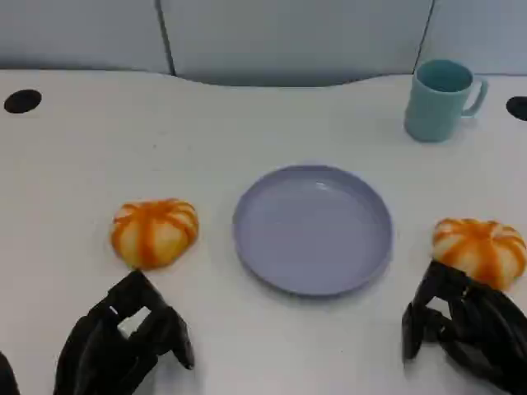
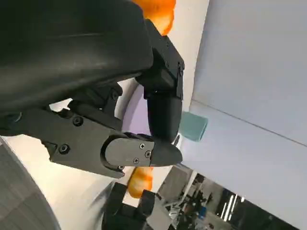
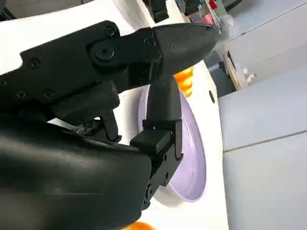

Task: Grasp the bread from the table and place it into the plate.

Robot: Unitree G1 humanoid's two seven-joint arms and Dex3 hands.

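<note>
Near left: left hand (image 1: 123, 341) low over the white table (image 1: 74, 173), fingers (image 1: 169, 329) curled downward and together, holding nothing, just short of the left bread. In the left wrist view, same hand (image 2: 144, 120) with fingers closed together.

Just beyond it: left bread (image 1: 154, 231), orange-striped round bun, flat on the table, left of the plate and not touching it.

Centre: lilac plate (image 1: 313, 228), bare inside, upright on the table between the two buns.

Far right: teal mug (image 1: 439, 99), upright, handle to the right, well apart from the plate.

Right: second bread (image 1: 480, 249), same orange stripes, resting on the table right of the plate, apart from its rim.

Near right: right hand (image 1: 465, 325) directly in front of that bun, knuckles (image 1: 436, 284) at its near edge; touching or not, cannot tell. Fingers bent and closed, gripping nothing; likewise in the right wrist view (image 3: 158, 96).
</note>
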